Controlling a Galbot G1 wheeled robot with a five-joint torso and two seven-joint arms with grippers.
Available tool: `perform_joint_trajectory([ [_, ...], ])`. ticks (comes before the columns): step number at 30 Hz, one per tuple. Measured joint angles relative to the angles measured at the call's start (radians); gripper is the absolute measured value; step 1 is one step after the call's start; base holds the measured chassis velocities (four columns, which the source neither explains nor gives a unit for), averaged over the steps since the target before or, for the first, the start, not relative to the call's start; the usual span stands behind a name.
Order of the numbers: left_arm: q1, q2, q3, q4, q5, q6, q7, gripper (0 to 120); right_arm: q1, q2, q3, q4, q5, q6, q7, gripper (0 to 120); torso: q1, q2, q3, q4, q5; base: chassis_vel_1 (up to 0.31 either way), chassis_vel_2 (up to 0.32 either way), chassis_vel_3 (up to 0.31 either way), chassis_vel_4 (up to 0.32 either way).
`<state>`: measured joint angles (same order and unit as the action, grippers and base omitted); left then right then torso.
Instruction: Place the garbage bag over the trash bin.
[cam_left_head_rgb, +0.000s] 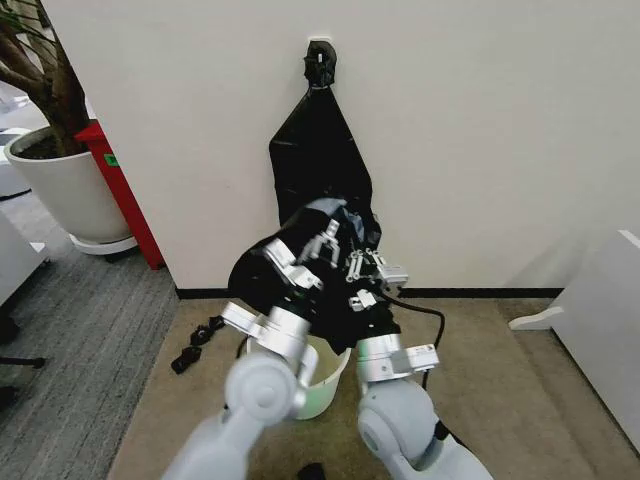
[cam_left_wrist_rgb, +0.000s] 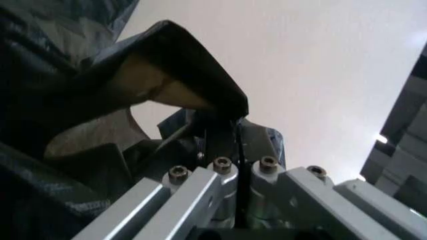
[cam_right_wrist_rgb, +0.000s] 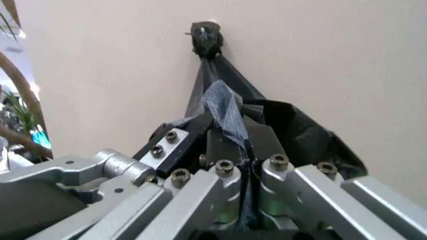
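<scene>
1. We hold the garbage bag (cam_left_head_rgb: 262, 270) up in front of us with both arms, above the trash bin (cam_left_head_rgb: 325, 385), which stands on the tan floor mat (cam_left_head_rgb: 480, 400) near the wall (cam_left_head_rgb: 480, 120).
2. Our left end effector (cam_left_head_rgb: 322, 243) is clenched on a fold of the bag's edge; in the left wrist view its fingers (cam_left_wrist_rgb: 220, 137) meet around the glossy black film (cam_left_wrist_rgb: 193, 60), which arches over them.
3. Our right end effector (cam_left_head_rgb: 362, 268) sits just beside the left one, also clamped on the bag; in the right wrist view a crumpled strip of plastic (cam_right_wrist_rgb: 227, 112) stands up from between its closed fingers (cam_right_wrist_rgb: 263, 140).
4. The bag billows as a loose dark mass around and below both end effectors, hiding most of the bin's mouth; only the cream rim and part of the side show beneath it.
5. Behind, a black bag hangs on the wall from a hook (cam_left_head_rgb: 320, 62), tapering to a knotted top.
6. A large white plant pot (cam_left_head_rgb: 65, 185) with a tree stands well apart on our left, beside a red panel (cam_left_head_rgb: 125, 195).
7. Small black clips (cam_left_head_rgb: 198, 340) lie on the mat to the left of the bin.
</scene>
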<state>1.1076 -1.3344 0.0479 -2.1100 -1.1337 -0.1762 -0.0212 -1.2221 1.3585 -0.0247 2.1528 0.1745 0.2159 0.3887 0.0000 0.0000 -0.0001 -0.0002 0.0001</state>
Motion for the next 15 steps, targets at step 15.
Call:
perform_joint_trajectory([
  [15,0.032,-0.075,0.055,0.041,0.099,-0.007,-0.011,0,0.006,-0.030,0.034,0.006,0.009,0.004,-0.001,0,0.000,0.000,0.000,0.0002,0.0001,0.000,0.000,0.000,0.000],
])
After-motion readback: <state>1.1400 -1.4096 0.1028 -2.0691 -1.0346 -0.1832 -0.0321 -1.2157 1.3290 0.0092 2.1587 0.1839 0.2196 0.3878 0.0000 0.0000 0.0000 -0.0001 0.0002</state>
